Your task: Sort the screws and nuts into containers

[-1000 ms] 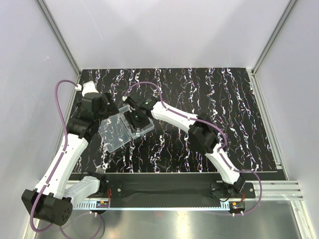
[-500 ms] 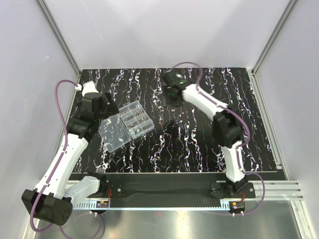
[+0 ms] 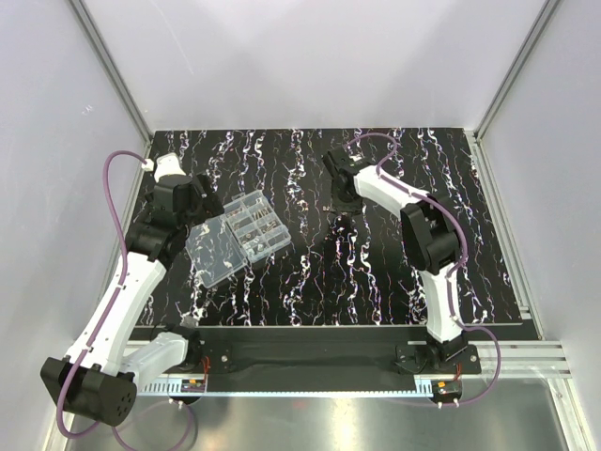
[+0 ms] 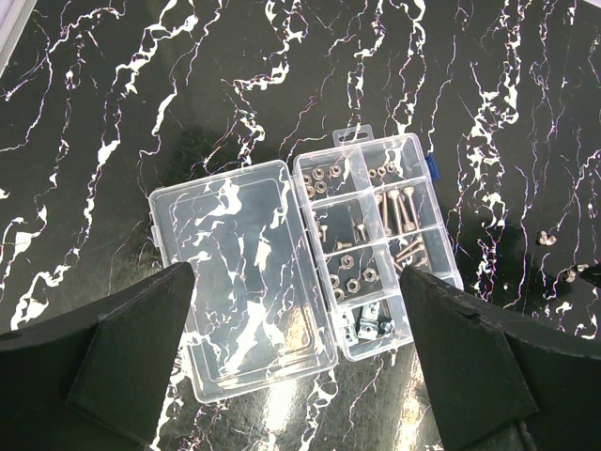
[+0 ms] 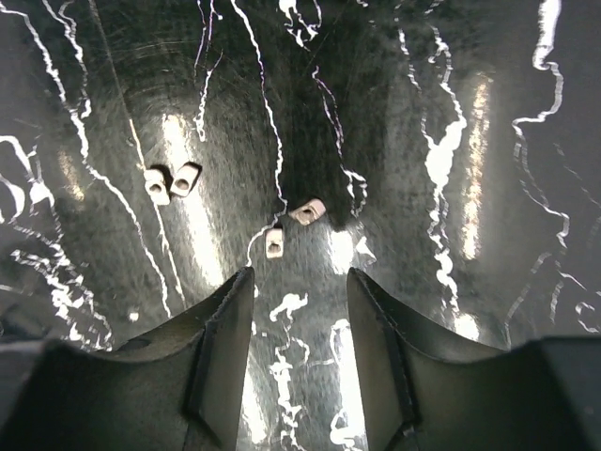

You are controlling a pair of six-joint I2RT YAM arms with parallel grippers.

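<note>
Four stubby nuts [image 5: 307, 210] on glossy marbled tabletop [image 5: 470, 282]; right pincer [image 5: 299, 274] spread, left pincer [image 4: 296, 274] spread over clear containers [image 4: 310, 246].

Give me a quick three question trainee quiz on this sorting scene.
1. True or false: the lid of the organiser box is shut.
2. How many loose nuts lie on the table in the right wrist view?
3. The right gripper is: A) shut on a screw, B) open above the loose nuts, C) inside the box.
Key: 1 false, it lies open; 2 four; 3 B.
</note>
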